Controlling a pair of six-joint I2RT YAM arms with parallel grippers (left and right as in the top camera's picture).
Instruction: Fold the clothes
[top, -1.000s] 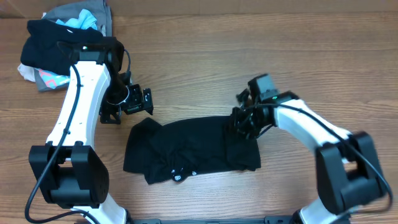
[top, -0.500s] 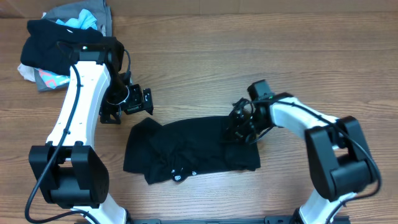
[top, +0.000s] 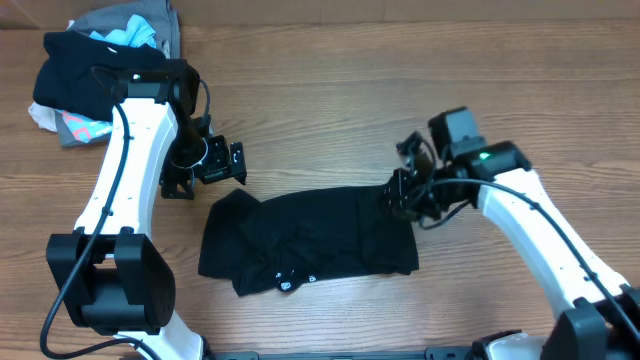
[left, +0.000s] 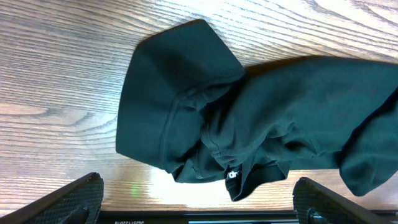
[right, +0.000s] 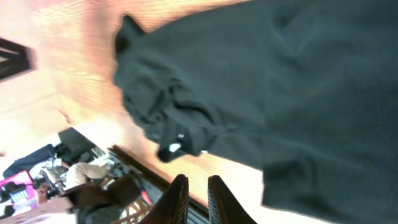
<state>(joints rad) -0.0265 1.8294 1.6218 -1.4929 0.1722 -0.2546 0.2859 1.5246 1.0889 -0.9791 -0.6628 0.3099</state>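
Overhead: a black T-shirt (top: 310, 245), soft and rumpled, lies on the wood-grain table (top: 330, 100) between the arms. The left gripper (top: 205, 165) hangs spread wide beside the shirt's upper-left corner, and the right gripper (top: 402, 195) is at its upper-right edge.

Left wrist: the T-shirt (left: 261, 112) shows bunched folds and a small white mark.

Right wrist: the right gripper (right: 198, 193) has its slim fingers drawn almost together, gripping nothing, over the T-shirt (right: 280, 81).

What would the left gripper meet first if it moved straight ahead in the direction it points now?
Most likely the black T-shirt, around its crumpled collar part, though the depth to it is unclear.
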